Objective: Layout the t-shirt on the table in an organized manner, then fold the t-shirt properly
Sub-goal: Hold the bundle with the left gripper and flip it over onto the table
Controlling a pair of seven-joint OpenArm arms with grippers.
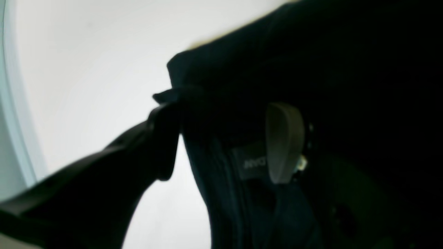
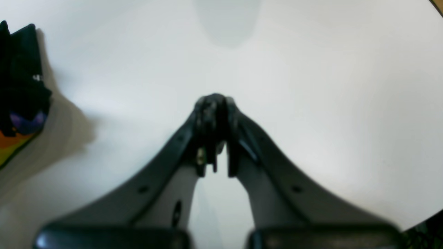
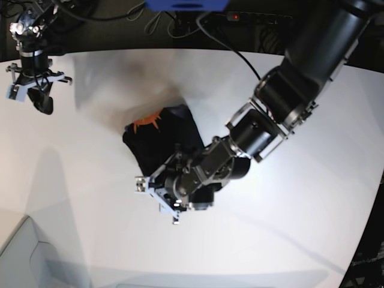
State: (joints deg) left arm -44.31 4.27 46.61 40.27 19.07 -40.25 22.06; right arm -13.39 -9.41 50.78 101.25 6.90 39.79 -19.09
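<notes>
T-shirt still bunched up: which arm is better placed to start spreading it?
Left. The left gripper sits on the t-shirt, cloth between its fingers. The right gripper is shut and empty, far off over bare table.

Blue box (image 3: 186,5) — far edge, black cables (image 3: 156,24) behind

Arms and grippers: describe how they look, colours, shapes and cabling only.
Both arms are black. The left arm is built of thick rounded cylindrical segments, with a black cable trailing behind it and pale metal brackets near the left gripper. The right gripper has two dark curved fingers that taper to the tips; in the base view it hangs from a slim black wrist with light bracket pieces.
</notes>
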